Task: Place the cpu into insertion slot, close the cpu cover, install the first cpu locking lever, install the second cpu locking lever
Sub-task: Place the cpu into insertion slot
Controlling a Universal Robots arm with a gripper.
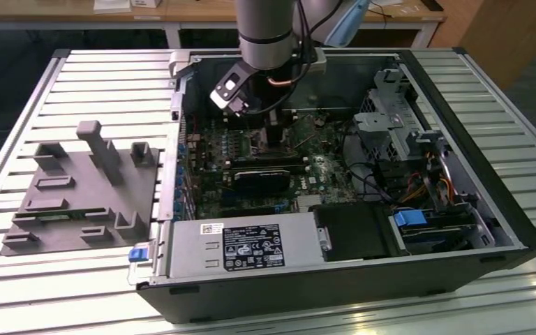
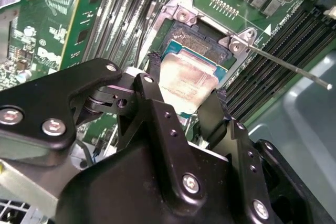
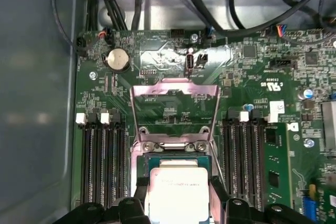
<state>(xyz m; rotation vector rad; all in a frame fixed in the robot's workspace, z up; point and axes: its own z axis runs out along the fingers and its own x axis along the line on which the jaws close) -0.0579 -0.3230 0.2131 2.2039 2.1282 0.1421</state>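
My gripper (image 2: pixel 184 98) is shut on the cpu (image 2: pixel 186 77), a flat square chip with a silver top, its black fingers (image 2: pixel 149 85) pressing two opposite edges. The cpu hangs just over the insertion slot (image 2: pixel 202 43), a dark square socket with a metal rim on the green board. In the first wrist view the cpu (image 3: pixel 178 190) sits between the fingers (image 3: pixel 140 192) at the near edge of the insertion slot (image 3: pixel 176 157). The cpu cover (image 3: pixel 139 111) stands swung open behind the slot. A thin locking lever (image 2: pixel 289 67) sticks out free. In the exterior view the gripper (image 1: pixel 270 139) reaches down inside the case.
Long black memory slots (image 3: pixel 102 161) flank the socket on both sides. Cables (image 3: pixel 105 3) hang along the case wall behind the board. The exterior view has a power supply (image 1: pixel 240 244), a drive cage (image 1: pixel 398 125) and a grey fixture (image 1: pixel 82 188) on the slatted table.
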